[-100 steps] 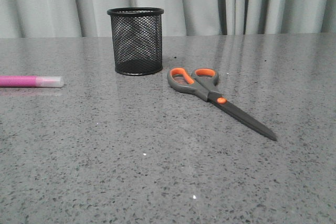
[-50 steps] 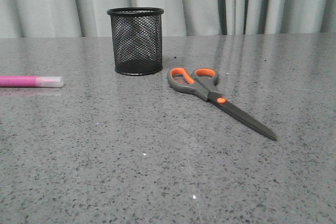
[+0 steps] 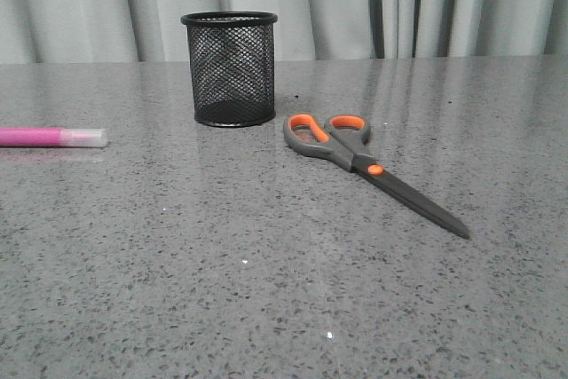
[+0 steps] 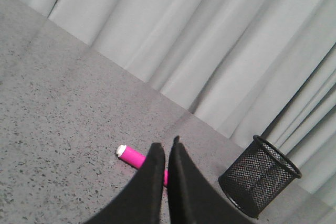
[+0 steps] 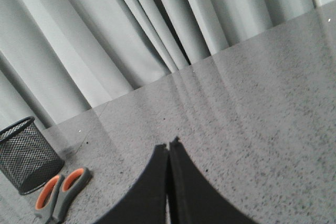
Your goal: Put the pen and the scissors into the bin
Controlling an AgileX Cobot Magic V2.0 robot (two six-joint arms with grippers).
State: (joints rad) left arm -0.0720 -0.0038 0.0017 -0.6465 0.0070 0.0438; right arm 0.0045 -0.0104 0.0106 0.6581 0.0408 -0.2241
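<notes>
Left gripper (image 4: 167,148): two dark fingers pressed together, tips nearly meeting, nothing between them. Raised above the worktop (image 3: 266,290) and angled toward the pen (image 4: 137,158). Its arm is outside the front view.

Right gripper (image 5: 168,147): dark fingers closed flat against each other, holding nothing. Raised above a bare stretch of worktop, with the scissors (image 5: 59,194) and the bin (image 5: 25,156) off to one side. Its arm is likewise outside the front view.

Bin (image 3: 230,68): black wire-mesh cylinder with solid rim and solid base, standing upright toward the back of the worktop, left of centre. The mesh shows nothing inside.

Scissors (image 3: 368,169): lying flat just beside the bin, to its right and nearer the front. Blades dark grey and closed, tip pointing toward the front right. Handles grey, finger loops lined orange and turned toward the bin; orange pivot screw. Not touching the bin.

Pen (image 3: 51,138): slim, bright pink barrel, translucent whitish cap on its right end. Lying flat at the left edge of the front view, well apart from the bin, partly cut off by the frame.

Worktop: grey speckled stone finish, faintly glossy.

Curtain (image 3: 355,2): pale grey, hanging in vertical folds behind the worktop.
</notes>
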